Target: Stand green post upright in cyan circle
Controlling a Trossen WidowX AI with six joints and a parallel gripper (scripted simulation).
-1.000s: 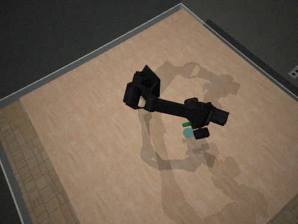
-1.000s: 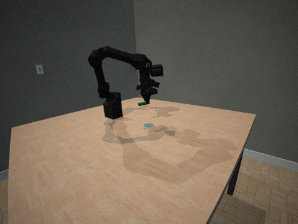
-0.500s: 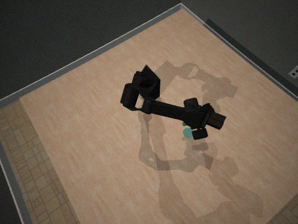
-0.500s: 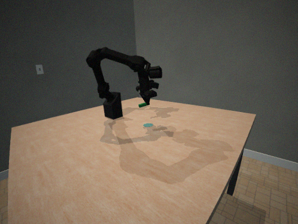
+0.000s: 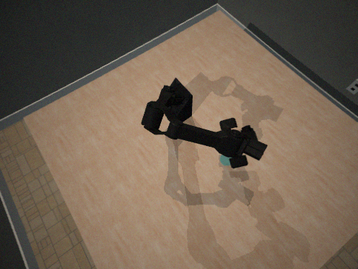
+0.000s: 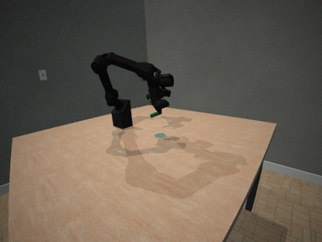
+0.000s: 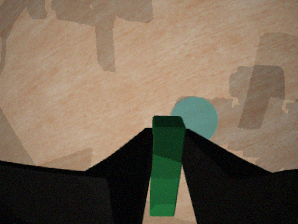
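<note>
My gripper (image 6: 158, 110) is shut on the green post (image 6: 155, 114) and holds it well above the table, lying nearly level. In the wrist view the post (image 7: 166, 163) sits between my two black fingers, its far end pointing at the cyan circle (image 7: 196, 117). The cyan circle (image 6: 160, 135) lies flat on the table below and a little in front of the post. In the overhead view the arm covers the post, and only an edge of the circle (image 5: 224, 160) shows beside the gripper (image 5: 239, 158).
The arm's black base (image 6: 121, 114) stands at the back of the wooden table. The table's right edge (image 6: 258, 168) drops to a tiled floor.
</note>
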